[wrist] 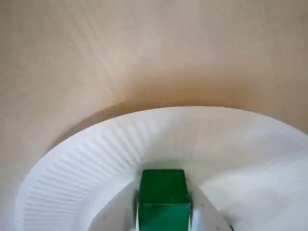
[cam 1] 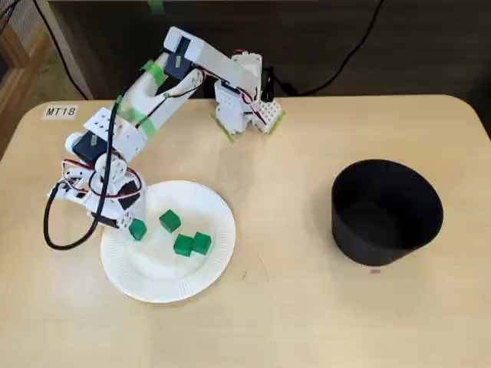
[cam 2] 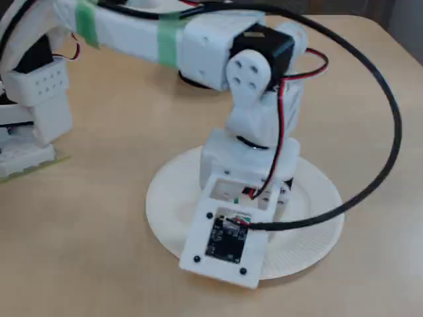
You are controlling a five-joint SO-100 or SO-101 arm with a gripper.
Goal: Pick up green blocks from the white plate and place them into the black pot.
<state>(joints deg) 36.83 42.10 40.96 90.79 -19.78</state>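
A pale wooden surface (cam 1: 307,322) with rounded corners, seen in a fixed view, carries a white label (cam 1: 60,112) reading "MT18" near its rear left corner and a tiny pink mark (cam 1: 374,271) toward the right. Black cables (cam 1: 364,42) trail behind its rear edge.

Table (cam 1: 307,322): light wood, rounded corners, fills most of a fixed view. White label (cam 1: 60,112) reading "MT18" at upper left of the tabletop. Small pink mark (cam 1: 374,270) on the wood, lower right. Dark wall (cam 1: 430,38) along the top edge. Tan floor (cam 1: 50,77) at upper left. Light even, shadows soft.
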